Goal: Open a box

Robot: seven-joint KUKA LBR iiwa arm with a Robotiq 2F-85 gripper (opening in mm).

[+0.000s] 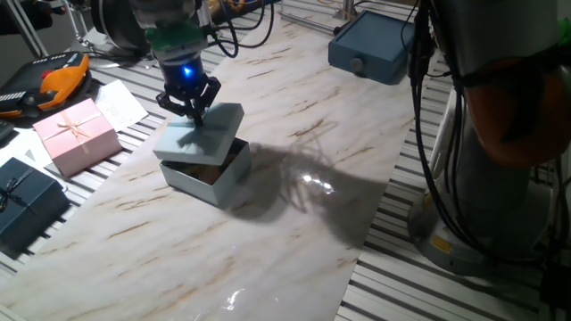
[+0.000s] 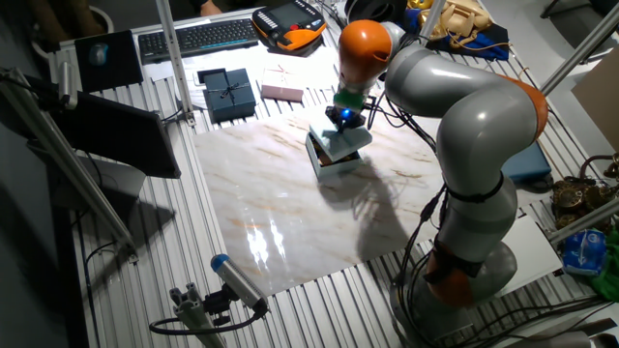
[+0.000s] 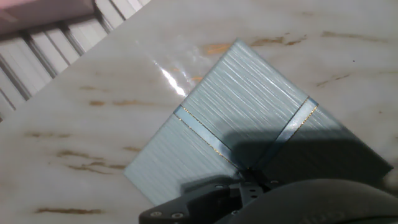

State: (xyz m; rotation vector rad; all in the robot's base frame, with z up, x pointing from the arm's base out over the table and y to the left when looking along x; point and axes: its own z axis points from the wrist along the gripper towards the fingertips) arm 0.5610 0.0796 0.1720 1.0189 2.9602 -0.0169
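Left of centre, the jaws of the gripper are clenched on the lid, tilted above the box. Brown interior shows. A pink box sits far left.

One fixed view: low, close, angled across the marble board toward the box. Other fixed view: high, farther back, different side, whole arm in frame. Hand view: tight, straight down onto the lid. All three share box and board.
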